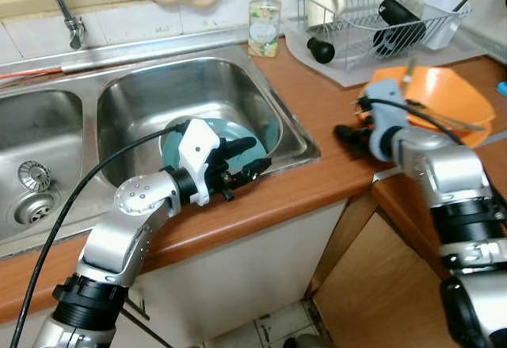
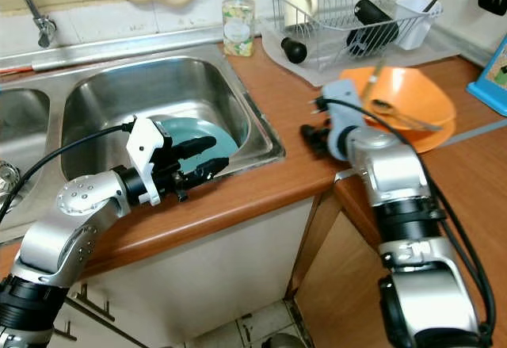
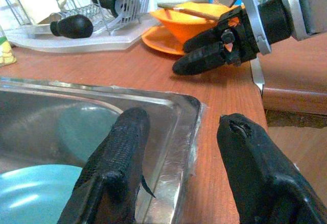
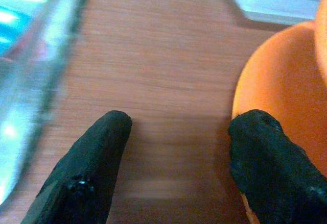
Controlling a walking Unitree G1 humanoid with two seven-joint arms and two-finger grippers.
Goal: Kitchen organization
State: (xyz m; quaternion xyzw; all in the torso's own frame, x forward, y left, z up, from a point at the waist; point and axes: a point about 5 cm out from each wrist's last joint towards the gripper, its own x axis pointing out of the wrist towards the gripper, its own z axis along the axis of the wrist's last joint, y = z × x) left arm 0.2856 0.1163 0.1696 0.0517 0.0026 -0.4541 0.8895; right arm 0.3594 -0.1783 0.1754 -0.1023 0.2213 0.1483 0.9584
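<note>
Over the sink's near rim, the left gripper [image 1: 242, 164] is held with fingers spread, the teal plate [image 1: 265, 138] lying just below and nearest, while the right gripper [image 1: 346, 135], also spread, is placed beside the orange bowl [image 1: 447, 94] on the worktop [image 1: 317, 102].

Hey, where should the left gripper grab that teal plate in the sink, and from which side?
Probably the raised rim of the teal plate, from above: it leans against the sink wall, so that edge stands free. The left gripper, open, hovers by the near side.
</note>
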